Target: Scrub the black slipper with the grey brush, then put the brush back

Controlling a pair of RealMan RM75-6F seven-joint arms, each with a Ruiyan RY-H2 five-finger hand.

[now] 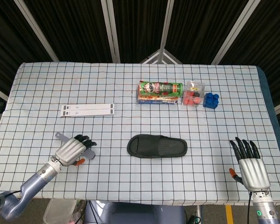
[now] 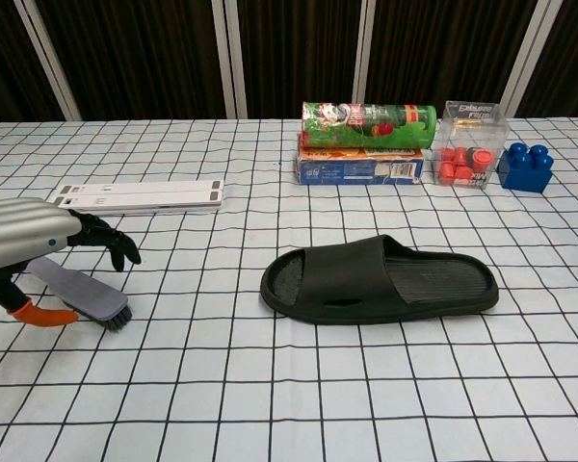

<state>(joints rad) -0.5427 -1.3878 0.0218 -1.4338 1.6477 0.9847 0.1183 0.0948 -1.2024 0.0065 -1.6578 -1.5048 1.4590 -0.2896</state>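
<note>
With the left hand [image 2: 39,245] arched over the grey brush [image 2: 87,298] at near left, not visibly gripping it, it should wrap the handle squarely before lifting; right hand [image 1: 251,169] idles spread, empty; black slipper [image 2: 380,281] lies centre.

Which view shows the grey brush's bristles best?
The chest view: the grey brush shows its dark bristles side-on under the left hand. The head view shows only its handle tip and part of its head beside that hand.
</note>
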